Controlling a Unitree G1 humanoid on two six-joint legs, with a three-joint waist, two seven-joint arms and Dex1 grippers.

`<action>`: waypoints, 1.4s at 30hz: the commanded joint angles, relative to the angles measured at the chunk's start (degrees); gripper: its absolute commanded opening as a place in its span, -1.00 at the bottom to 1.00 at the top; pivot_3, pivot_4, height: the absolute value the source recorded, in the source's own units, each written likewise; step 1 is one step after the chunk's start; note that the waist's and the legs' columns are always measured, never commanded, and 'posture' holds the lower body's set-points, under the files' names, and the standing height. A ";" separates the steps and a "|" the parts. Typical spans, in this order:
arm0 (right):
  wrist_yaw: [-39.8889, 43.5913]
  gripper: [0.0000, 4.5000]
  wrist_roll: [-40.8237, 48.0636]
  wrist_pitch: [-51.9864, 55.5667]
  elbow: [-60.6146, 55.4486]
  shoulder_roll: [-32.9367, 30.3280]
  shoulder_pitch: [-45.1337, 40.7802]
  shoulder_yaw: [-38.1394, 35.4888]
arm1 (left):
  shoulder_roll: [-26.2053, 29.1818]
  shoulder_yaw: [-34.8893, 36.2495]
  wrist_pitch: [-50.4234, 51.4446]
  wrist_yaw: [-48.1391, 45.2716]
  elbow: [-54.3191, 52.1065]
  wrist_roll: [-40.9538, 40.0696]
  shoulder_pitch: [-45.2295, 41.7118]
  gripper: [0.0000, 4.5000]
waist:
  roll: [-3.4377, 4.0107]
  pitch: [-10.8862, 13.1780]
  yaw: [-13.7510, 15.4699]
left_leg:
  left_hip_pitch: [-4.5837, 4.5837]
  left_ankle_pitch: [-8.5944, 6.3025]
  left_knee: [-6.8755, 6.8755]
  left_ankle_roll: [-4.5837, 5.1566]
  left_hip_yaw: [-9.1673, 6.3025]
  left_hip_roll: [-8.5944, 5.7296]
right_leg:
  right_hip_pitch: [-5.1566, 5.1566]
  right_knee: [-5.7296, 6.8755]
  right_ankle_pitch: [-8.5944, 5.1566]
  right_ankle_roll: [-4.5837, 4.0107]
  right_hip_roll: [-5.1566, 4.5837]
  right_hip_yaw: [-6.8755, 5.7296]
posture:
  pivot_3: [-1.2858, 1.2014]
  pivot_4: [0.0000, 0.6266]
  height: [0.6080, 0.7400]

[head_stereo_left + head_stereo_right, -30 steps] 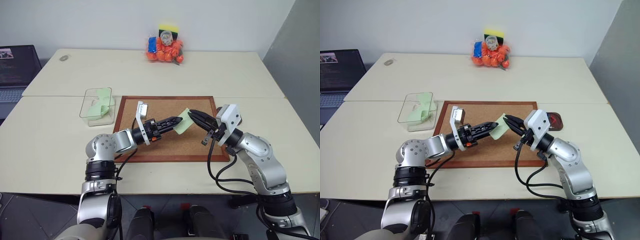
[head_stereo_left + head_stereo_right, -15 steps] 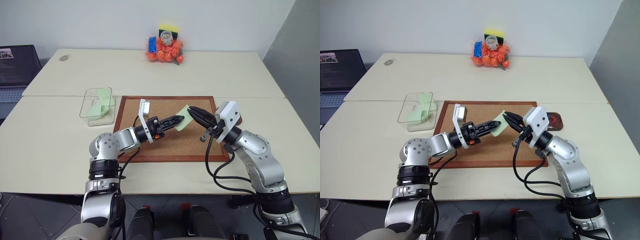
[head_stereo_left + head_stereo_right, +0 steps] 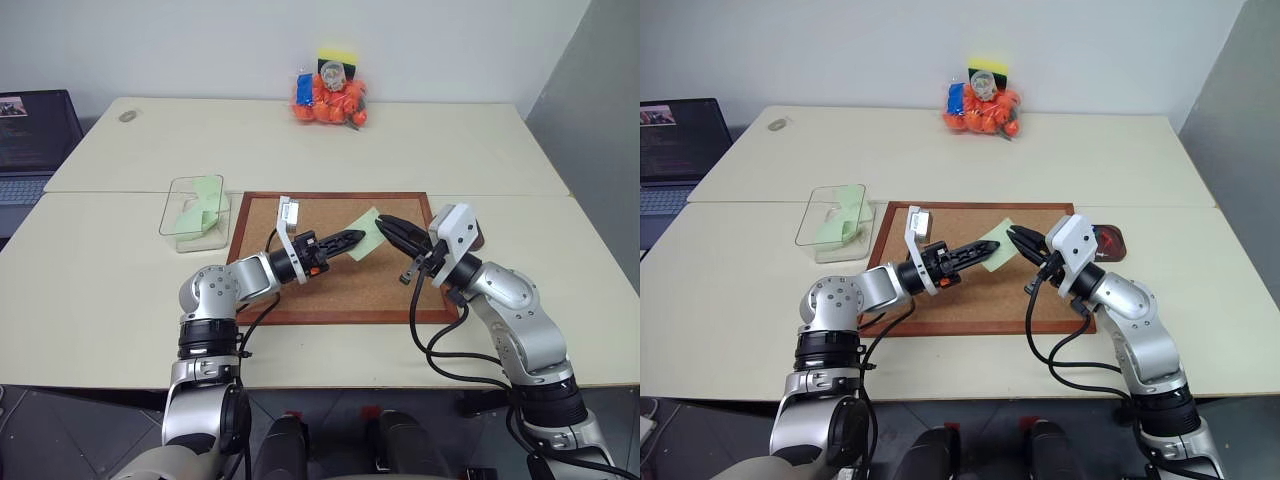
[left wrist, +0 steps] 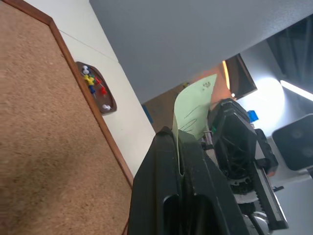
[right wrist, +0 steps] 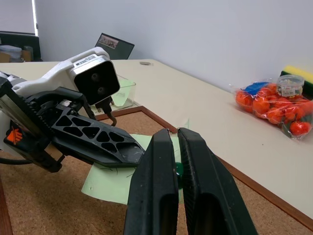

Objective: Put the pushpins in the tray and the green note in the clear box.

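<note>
My left gripper is shut on the lower edge of the pale green note, holding it well above the cork board. Facing it from the right, my right gripper is shut on a green pushpin, whose head shows between its fingers right at the note. The dark reddish-brown tray sits just past the board's right edge, behind my right wrist, and holds several coloured pins, one of them red. The clear box stands left of the board with green paper inside.
An orange bag of objects lies at the far edge of the table. A laptop is at the far left. A small round object rests on the far left of the tabletop. The tables' seam runs just behind the board.
My left gripper's fingers have closed on the green note's edge. Both arms have stayed about where they were, and the right gripper has stayed shut.
</note>
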 commanded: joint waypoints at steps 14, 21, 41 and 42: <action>-8.17 -1.00 -0.78 4.68 -1.47 0.88 0.25 -5.20 | 3.68 -10.14 -13.55 -3.00 -4.61 11.51 0.34 -0.98 | 0.00 0.00 0.03 | 0.00 0.00 0.00 0.00 0.00 0.00 | 0.00 0.00 0.00 0.00 0.00 0.01 | 0.03 -0.52 1.00; -17.86 -1.00 -3.32 12.82 3.92 0.97 -0.53 -10.38 | 10.12 -26.32 -36.29 -11.71 -10.65 28.96 0.99 -0.98 | 0.01 0.00 0.23 | -0.01 0.00 -0.05 -0.01 0.04 0.00 | -0.02 -0.02 0.00 -0.02 -0.04 0.06 | 0.03 -0.52 1.00; -22.43 -1.00 -2.30 15.90 28.58 1.68 -13.33 -17.96 | 7.46 -32.10 -50.92 -14.20 -6.52 39.95 -0.48 -0.98 | 0.12 0.07 -0.02 | -0.07 -0.01 -0.05 0.04 0.13 -0.01 | -0.07 -0.02 0.00 -0.01 0.01 0.09 | 0.03 -0.52 1.00; -22.59 -1.00 -2.08 15.89 29.04 1.74 -13.48 -18.37 | 7.55 -31.96 -50.69 -14.21 -6.70 39.95 -0.38 -0.98 | 0.12 0.07 -0.02 | -0.08 -0.01 -0.05 0.04 0.12 -0.01 | -0.07 -0.02 0.00 -0.01 0.01 0.09 | 0.03 -0.52 1.00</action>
